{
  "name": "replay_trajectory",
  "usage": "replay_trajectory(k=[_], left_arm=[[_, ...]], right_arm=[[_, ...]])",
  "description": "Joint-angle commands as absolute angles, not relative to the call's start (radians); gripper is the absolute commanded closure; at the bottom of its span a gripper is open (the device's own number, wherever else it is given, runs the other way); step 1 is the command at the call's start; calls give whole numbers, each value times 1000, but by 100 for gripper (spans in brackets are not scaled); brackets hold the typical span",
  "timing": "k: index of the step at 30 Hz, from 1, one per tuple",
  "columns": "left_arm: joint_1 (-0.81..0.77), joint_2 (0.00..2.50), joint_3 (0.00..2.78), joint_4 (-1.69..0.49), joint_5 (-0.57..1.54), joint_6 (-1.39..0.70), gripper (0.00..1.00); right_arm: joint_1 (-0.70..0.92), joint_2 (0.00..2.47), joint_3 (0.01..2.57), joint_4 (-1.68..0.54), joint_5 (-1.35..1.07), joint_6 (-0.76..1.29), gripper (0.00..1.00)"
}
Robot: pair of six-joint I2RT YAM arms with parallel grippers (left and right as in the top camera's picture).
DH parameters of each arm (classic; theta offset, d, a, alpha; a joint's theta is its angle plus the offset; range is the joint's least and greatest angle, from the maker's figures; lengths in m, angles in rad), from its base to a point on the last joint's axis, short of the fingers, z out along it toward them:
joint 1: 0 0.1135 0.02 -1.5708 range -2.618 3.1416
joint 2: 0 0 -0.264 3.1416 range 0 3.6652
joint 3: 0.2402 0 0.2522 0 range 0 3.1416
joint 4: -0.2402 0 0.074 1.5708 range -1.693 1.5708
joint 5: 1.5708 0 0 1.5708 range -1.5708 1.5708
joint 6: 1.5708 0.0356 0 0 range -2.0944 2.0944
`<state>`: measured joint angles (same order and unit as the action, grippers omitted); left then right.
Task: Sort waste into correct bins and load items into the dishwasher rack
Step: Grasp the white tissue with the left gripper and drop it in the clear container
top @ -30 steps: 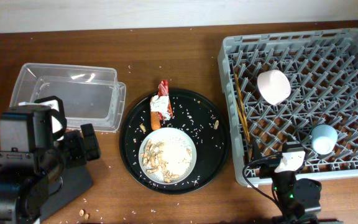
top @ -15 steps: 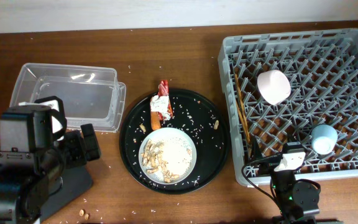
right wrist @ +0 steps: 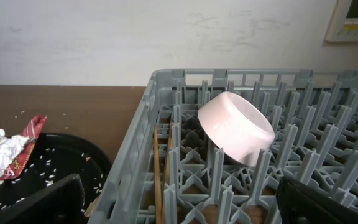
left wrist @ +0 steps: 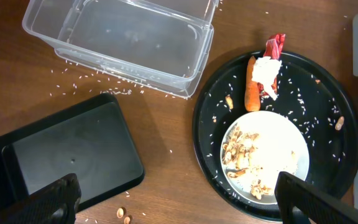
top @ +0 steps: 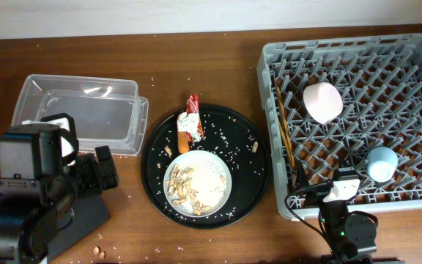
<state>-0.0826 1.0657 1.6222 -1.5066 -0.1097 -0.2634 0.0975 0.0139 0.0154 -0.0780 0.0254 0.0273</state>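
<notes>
The grey dishwasher rack [top: 357, 51] holds a tipped white bowl [top: 322, 101], a light-blue cup [top: 382, 163] and brown chopsticks [top: 284, 132]. The round plate [top: 197, 183] carries rice and peanut scraps. The red-and-white wrapper [top: 193, 103], tissue wad [top: 189, 126] and carrot [top: 182, 141] lie behind it. The clear tub [left wrist: 123, 37] and flat black tray [left wrist: 67, 155] are empty. My left gripper [left wrist: 178, 205] is open and empty, high above table and plate [left wrist: 266, 155]. My right gripper [right wrist: 182, 208] is open and empty at the rack's front left corner, facing the bowl [right wrist: 236, 127].
The big round black tray [top: 255, 176] holds the plate and waste, with rice scattered over it. Loose rice and two peanuts [left wrist: 124, 215] lie on the wooden table. My left arm [top: 35, 183] covers most of the flat black tray in the overhead view.
</notes>
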Motion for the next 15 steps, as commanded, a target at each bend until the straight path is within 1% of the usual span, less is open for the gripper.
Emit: replay_trajectory(k=[1, 3, 7, 8, 9, 13, 15], left_arm=[[-81, 1061, 1626, -1479, -59, -340, 1], [-81, 1061, 1620, -1378, 42, -422, 1], [-121, 1134, 1551, -1154, 181, -422, 1], [-137, 1163, 1532, -1124, 200, -422, 4], [-162, 1209, 1512, -1093, 215, -421, 8], [-267, 1432, 1501, -1023, 212, -339, 8], [-300, 1529, 1501, -973, 164, -335, 9]], right_arm=[[90, 6, 6, -78, 23, 38, 2], [90, 6, 6, -78, 23, 38, 2], [90, 6, 6, -78, 23, 38, 2], [90, 6, 6, -78, 23, 38, 2], [90, 6, 6, -78, 23, 38, 2], [90, 6, 6, -78, 23, 38, 2], [90, 6, 6, -78, 23, 38, 2]])
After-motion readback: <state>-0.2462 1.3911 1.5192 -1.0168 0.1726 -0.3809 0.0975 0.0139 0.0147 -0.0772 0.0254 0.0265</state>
